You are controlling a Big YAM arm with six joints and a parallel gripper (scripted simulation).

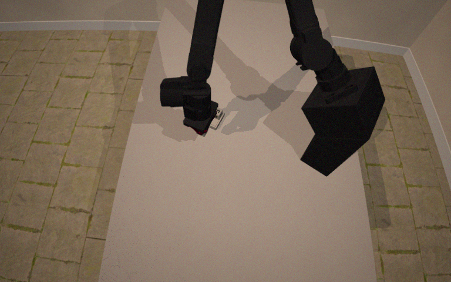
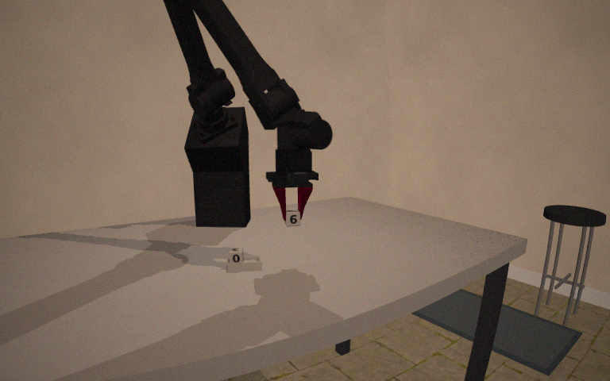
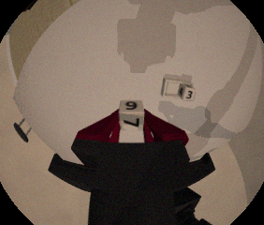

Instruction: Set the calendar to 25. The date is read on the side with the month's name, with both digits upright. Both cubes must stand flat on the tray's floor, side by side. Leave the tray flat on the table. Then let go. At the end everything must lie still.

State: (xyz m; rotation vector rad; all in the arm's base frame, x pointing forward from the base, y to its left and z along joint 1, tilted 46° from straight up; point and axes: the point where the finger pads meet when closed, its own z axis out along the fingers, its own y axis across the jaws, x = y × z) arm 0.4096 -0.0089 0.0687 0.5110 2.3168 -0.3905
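Observation:
My gripper (image 2: 292, 217) (image 3: 131, 112) is shut on a white cube (image 2: 293, 219) (image 3: 131, 106). It holds the cube above the table, to the side of the tray. The cube shows an upright 6 in the exterior view; the wrist view also shows a 7 on another face. In the top view the arm hides most of this cube. The small white tray (image 2: 247, 267) (image 3: 164, 87) (image 1: 215, 126) lies on the table. The other white cube (image 2: 236, 258) (image 3: 189, 95) is at one end of it, showing 0 in the exterior view and 3 in the wrist view. The month's name is not readable.
The arm's black base (image 1: 343, 111) (image 2: 221, 188) stands on the table (image 1: 235, 209) (image 2: 393, 245). A stool (image 2: 574, 215) and a dark mat (image 2: 497, 330) are on the floor beyond the table edge. Arm shadows fall across and around the tray.

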